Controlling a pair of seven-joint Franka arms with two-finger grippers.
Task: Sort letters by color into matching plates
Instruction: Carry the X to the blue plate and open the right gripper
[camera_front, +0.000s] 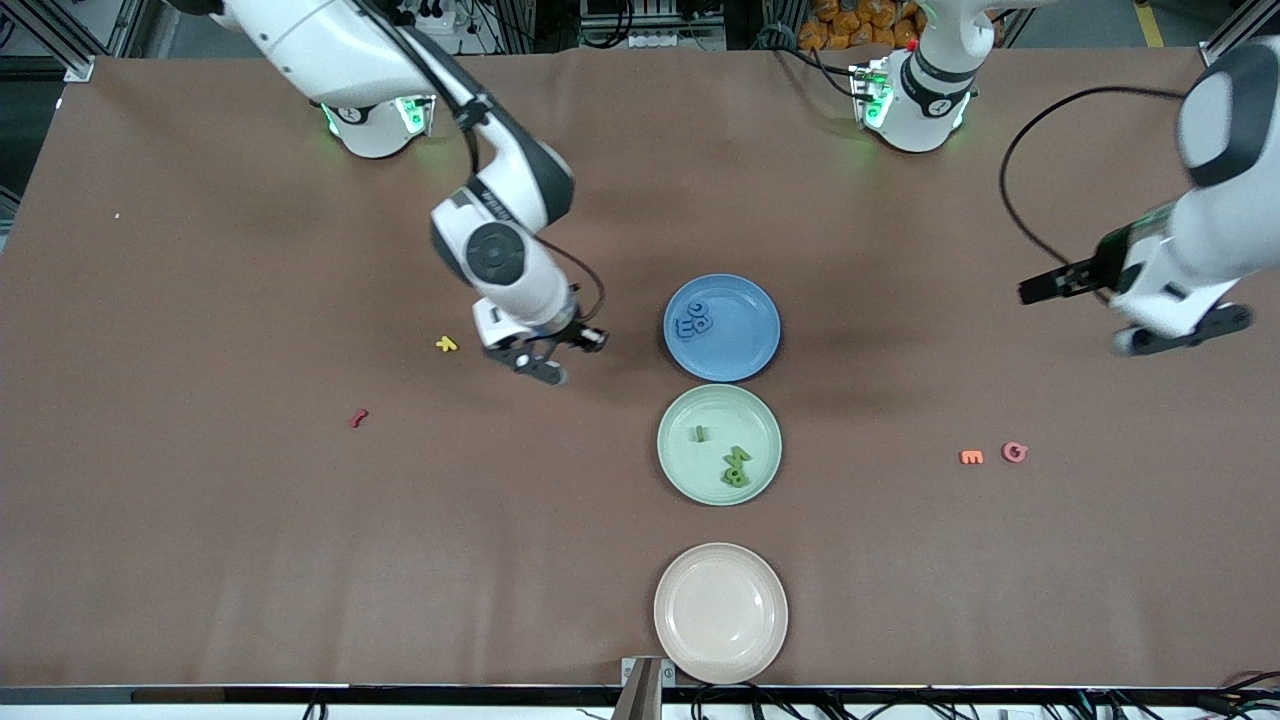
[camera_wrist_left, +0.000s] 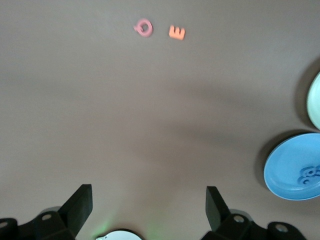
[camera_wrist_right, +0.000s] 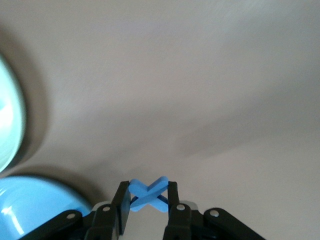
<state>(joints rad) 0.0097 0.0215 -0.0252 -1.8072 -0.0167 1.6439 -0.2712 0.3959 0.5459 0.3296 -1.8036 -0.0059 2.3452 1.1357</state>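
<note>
My right gripper (camera_front: 562, 355) is shut on a blue X letter (camera_wrist_right: 147, 194) and holds it over the bare table between a yellow letter and the blue plate (camera_front: 745, 350). In the right wrist view the X sits crosswise between the fingertips (camera_wrist_right: 146, 197). Blue letters (camera_front: 693, 320) lie in the blue plate. The mint green plate (camera_front: 700, 470), nearer the front camera, holds green letters (camera_front: 737, 467), one (camera_front: 701, 433) apart from the rest. My left gripper (camera_front: 1085, 315) is open and empty (camera_wrist_left: 150, 205), up over the table at the left arm's end.
A cream plate (camera_front: 720, 612) lies nearest the front camera. A yellow letter (camera_front: 446, 344) and a dark red letter (camera_front: 358, 418) lie toward the right arm's end. An orange E (camera_front: 971, 457) and a pink Q (camera_front: 1015, 452) lie toward the left arm's end.
</note>
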